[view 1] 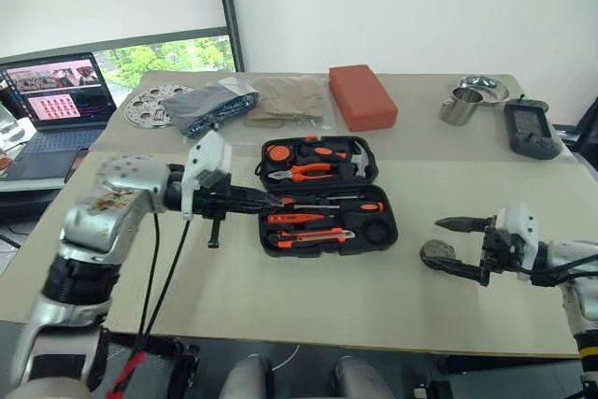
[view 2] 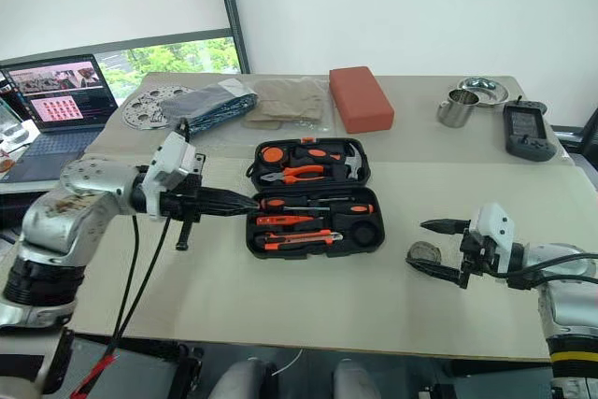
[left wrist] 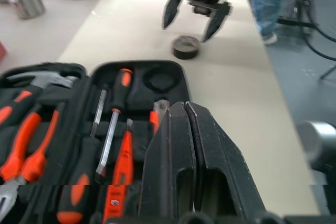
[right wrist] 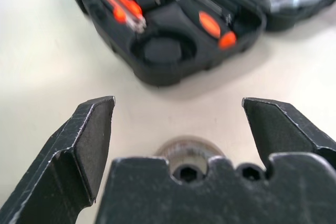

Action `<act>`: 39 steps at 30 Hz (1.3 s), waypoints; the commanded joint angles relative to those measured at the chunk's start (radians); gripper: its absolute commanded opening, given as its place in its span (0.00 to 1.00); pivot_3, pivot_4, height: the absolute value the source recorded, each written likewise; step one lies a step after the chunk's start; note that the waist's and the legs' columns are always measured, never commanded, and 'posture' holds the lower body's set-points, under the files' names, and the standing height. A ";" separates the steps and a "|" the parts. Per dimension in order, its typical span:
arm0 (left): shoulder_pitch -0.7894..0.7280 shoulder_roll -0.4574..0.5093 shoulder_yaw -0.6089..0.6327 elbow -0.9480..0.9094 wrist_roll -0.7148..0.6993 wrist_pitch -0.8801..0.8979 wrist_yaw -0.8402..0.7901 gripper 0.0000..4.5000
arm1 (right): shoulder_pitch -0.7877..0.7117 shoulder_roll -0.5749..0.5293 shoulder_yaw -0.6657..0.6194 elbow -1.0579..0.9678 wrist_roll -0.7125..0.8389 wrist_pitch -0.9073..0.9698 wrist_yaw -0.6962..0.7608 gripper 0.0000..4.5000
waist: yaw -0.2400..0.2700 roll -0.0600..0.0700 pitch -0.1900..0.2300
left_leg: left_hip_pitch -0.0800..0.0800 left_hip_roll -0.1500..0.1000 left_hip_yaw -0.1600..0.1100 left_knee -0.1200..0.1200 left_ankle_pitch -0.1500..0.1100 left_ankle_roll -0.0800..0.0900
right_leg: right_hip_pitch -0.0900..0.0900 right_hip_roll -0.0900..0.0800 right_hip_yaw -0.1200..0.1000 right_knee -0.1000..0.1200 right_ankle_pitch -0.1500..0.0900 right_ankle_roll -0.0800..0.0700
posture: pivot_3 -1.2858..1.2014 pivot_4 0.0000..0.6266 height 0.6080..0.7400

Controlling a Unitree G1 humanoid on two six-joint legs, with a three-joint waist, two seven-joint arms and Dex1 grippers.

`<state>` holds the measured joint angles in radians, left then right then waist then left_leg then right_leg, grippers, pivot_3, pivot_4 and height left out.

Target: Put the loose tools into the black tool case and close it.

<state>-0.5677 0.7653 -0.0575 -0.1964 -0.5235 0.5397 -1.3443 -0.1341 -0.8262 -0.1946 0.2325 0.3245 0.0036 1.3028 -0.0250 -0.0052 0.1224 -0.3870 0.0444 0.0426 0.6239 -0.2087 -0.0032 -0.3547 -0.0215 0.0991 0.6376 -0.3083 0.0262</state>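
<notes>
A: Item one: the black moulded-plastic clamshell tool case (view 1: 322, 195), lying open at the centre of the head view. We are counting orange-and-black pliers and a hammer in its upper half, and thin-shafted orange-handled screwdrivers (left wrist: 107, 145) in its lower half. One round recess at the lower right of the case (right wrist: 163, 49) is standing empty.

B: Item two: the small round grey tape roll (view 1: 436, 251), resting on the beige table (view 1: 280, 296) to the right of the case, apart from it. We are judging it the last loose tool.

A: Item three: the right gripper (view 1: 464, 249), at the lower right of the frame. Its two black fingers are spread wide, empty, straddling the roll, which is sitting between them near their base in the right wrist view.

B: Item four: the left gripper (view 1: 271, 200), fingers pressed together on nothing, its tip hanging over the left edge of the case.

A: Step in hand, we are judging: collecting the roll.

B: Next, we are thinking, the right fingers need to settle lower around the roll, pinch it, then carry it left to the round recess. The lid closing comes after.
</notes>
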 commanded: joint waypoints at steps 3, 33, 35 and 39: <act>0.022 0.038 0.025 -0.058 -0.046 0.006 -0.017 0.02 | 0.005 -0.045 0.040 0.006 -0.069 -0.019 -0.023 1.00 | 0.002 0.000 0.000 | 0.000 0.000 0.000 0.000 0.000 0.000 | 0.000 0.000 0.000 0.000 0.000 -0.001 | 0.52 0.24 1.00; 0.020 0.062 -0.014 -0.032 -0.020 0.004 -0.037 0.98 | 0.028 -0.048 0.042 0.054 -0.073 -0.056 -0.069 1.00 | 0.003 -0.001 0.001 | 0.000 0.000 0.000 0.000 0.000 0.000 | 0.000 0.000 0.000 0.000 0.000 -0.001 | 0.52 0.24 1.00; 0.021 0.062 -0.011 -0.037 -0.024 0.007 -0.036 0.98 | 0.023 -0.048 0.041 0.052 -0.065 -0.051 -0.070 1.00 | 0.004 -0.001 0.001 | 0.000 0.000 0.000 -0.001 0.000 0.000 | 0.000 0.000 0.000 0.000 0.000 -0.001 | 0.52 0.24 1.00; 0.024 0.063 -0.008 -0.039 -0.023 0.006 -0.036 0.98 | 0.017 -0.050 0.038 0.051 -0.057 -0.045 -0.068 1.00 | 0.004 -0.001 0.001 | 0.000 0.000 0.000 0.000 0.000 0.000 | 0.000 0.000 0.000 0.000 0.000 -0.001 | 0.52 0.24 1.00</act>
<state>-0.5393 0.8159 -0.0840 -0.2205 -0.5404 0.5640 -1.3771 -0.1017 -0.8698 -0.1356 0.2948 0.2502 -0.0293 1.2354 -0.0205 -0.0063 0.1236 -0.3873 0.0447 0.0427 0.6234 -0.2088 -0.0031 -0.3551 -0.0213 0.0993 0.6372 -0.3086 0.0248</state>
